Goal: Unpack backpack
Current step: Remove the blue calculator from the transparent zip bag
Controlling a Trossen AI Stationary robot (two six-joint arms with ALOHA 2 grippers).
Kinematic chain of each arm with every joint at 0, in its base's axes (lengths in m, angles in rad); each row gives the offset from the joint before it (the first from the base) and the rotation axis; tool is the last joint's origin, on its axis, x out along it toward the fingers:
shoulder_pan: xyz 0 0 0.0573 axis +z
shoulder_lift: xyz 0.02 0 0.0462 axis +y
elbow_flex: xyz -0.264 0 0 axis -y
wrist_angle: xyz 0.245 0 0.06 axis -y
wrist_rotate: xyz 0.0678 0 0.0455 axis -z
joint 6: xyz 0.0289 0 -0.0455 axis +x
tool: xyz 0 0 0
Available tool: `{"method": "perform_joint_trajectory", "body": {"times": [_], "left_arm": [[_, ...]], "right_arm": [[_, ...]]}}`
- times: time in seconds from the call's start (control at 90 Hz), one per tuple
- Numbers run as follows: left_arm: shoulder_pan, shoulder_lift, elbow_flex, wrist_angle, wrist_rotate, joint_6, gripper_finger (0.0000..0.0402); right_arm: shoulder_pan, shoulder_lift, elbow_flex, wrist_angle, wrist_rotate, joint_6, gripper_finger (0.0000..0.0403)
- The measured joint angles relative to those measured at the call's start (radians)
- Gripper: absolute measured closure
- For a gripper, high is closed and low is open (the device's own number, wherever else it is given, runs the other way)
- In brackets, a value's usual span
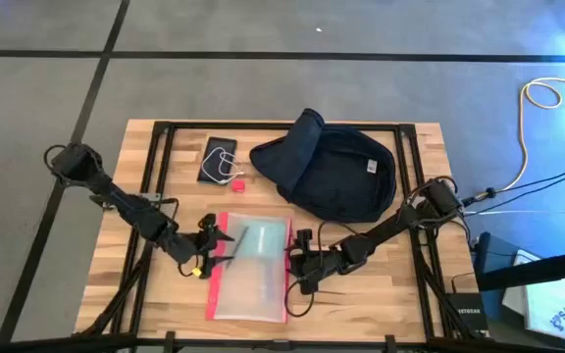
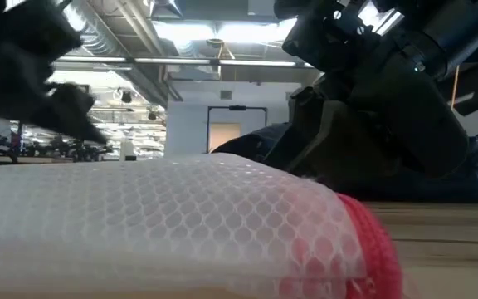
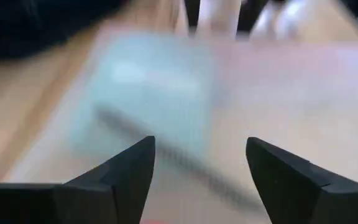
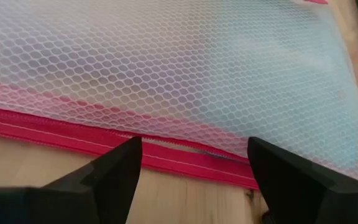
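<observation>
The dark navy backpack (image 1: 332, 172) lies flat on the far right part of the table, its flap folded toward the far side. A clear mesh pouch with red edges (image 1: 251, 267) lies flat near the front middle. My left gripper (image 1: 211, 242) is open at the pouch's left edge, and the left wrist view shows the pouch (image 3: 166, 93) just beyond my left gripper (image 3: 201, 142). My right gripper (image 1: 296, 259) is open at the pouch's right edge. In the right wrist view my right gripper (image 4: 194, 142) stands over the red zip edge (image 4: 73, 130).
A dark flat device (image 1: 217, 160) with a white cable and a small red item (image 1: 237, 182) lie at the far left of the backpack. Black frame bars run along the table's edges (image 1: 155, 176). Bare wood shows at the near right (image 1: 381, 294).
</observation>
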Motion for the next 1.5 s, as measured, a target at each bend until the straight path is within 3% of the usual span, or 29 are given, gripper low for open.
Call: {"method": "perform_joint_trajectory", "body": {"times": [0.089,0.222,0.422,0.489,0.589,0.667,0.789,0.867,1.089,1.322,1.5], "left_arm": [[-0.031,0.0,0.0,-0.076,0.0,-0.085,0.0163],[-0.064,0.0,0.0,-0.112,0.0,-0.128,0.0163],[-0.076,0.018,0.0,-0.108,-0.057,-0.141,0.0163],[-0.076,0.035,0.0,-0.093,-0.086,-0.141,0.0163],[-0.069,0.072,0.0,-0.081,-0.105,-0.119,0.0163],[-0.051,0.109,0.0,-0.071,-0.098,-0.105,0.0163],[-0.019,0.185,0.0,-0.042,-0.061,-0.109,0.0163],[-0.009,0.235,0.002,0.016,-0.048,-0.106,0.0163],[-0.007,0.344,0.002,0.196,-0.057,-0.071,0.0163],[-0.008,0.368,0.002,0.214,-0.08,-0.07,0.0163],[-0.007,0.37,0.0,0.26,-0.094,-0.03,0.0163]], "right_arm": [[0.0,0.0,0.007,0.0,-0.01,0.015,0.0127],[0.008,0.0,0.012,0.026,-0.067,0.193,0.0127],[0.006,0.0,0.012,0.135,-0.089,0.201,0.0127],[0.005,0.0,0.023,0.141,-0.143,0.202,0.0127],[0.004,0.0,0.066,0.053,-0.285,0.195,0.0127],[0.003,0.0,0.103,-0.083,-0.323,0.193,0.0127],[-0.001,0.0,0.147,-0.298,-0.322,0.205,0.0127],[-0.001,0.0,0.149,-0.344,-0.304,0.235,0.0127],[-0.001,0.0,0.129,-0.288,-0.225,0.249,0.0127],[-0.008,0.0,0.128,-0.252,-0.187,0.186,0.0127],[-0.015,0.022,0.128,-0.083,-0.172,0.112,0.0127]]}}
